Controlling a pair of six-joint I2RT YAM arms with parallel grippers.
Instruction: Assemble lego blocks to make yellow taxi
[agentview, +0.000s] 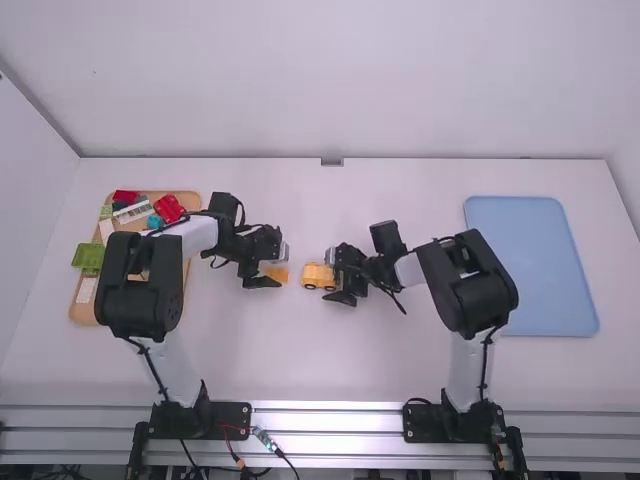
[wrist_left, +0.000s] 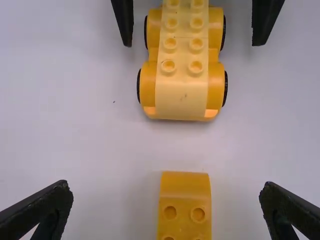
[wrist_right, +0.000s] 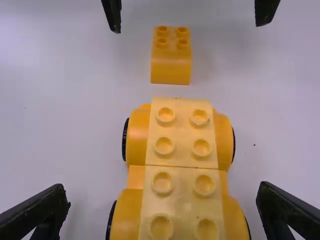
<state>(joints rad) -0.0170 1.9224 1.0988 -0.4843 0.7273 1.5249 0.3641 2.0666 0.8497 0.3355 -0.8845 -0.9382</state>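
Left gripper (wrist_left: 166, 186) straddles yellow block (wrist_left: 185, 187), right gripper (wrist_right: 162, 188) wheeled car (wrist_right: 183, 180), fingers apart; stacking looks imminent: clamp, lift, align.

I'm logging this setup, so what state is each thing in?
Yellow wheeled plastic car, upright, pale yellow blocks on top
Orange-yellow plastic brick, studs up, apart from the car
Left gripper, fingers open
Right gripper, fingers open
Tan rectangular tray, holding assorted coloured pieces
Blue rectangular tray, lying flat
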